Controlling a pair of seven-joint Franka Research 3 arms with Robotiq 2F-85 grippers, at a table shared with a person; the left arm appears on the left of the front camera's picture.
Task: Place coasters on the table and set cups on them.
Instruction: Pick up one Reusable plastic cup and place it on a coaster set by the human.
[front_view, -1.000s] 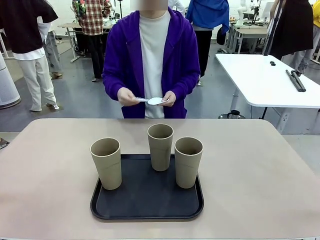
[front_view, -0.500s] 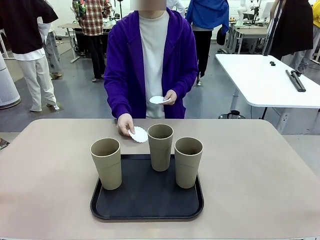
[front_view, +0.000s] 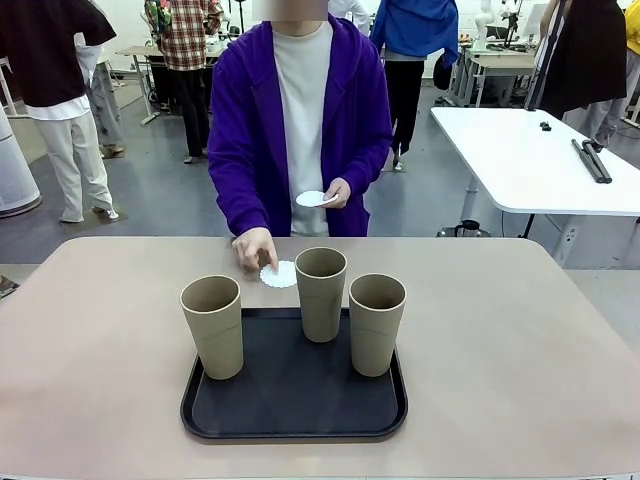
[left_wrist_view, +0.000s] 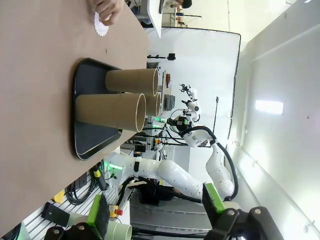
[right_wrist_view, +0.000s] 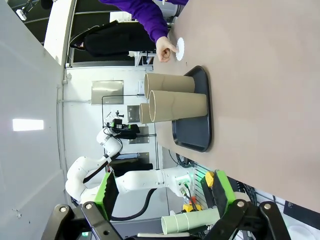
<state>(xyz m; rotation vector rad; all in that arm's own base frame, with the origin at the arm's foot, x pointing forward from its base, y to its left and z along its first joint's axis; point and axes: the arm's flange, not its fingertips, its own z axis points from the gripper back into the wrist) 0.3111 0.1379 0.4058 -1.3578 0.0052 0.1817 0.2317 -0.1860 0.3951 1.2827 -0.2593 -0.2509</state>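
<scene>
Table (front_view: 90, 330): beige top; black tray (front_view: 290, 425) holds all three cups (front_view: 212, 325).
Coaster (front_view: 279, 274): flat on the table beyond the tray, fingertips of a person's hand (front_view: 254, 247) on it; second coaster (front_view: 311, 199) held above.
Risk: thin paper may slide or curl under a landing cup; tall cups may tip.
Left gripper (left_wrist_view: 155, 206): jaws wide apart, empty.
Right gripper (right_wrist_view: 165, 190): likewise apart, holding nothing.

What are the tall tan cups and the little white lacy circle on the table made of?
The tall tan tapered cups look like matte plastic, maybe a fibre blend: dull, even, no shine. The thin white round coaster looks like paper: flat, scalloped lacy edge.
</scene>
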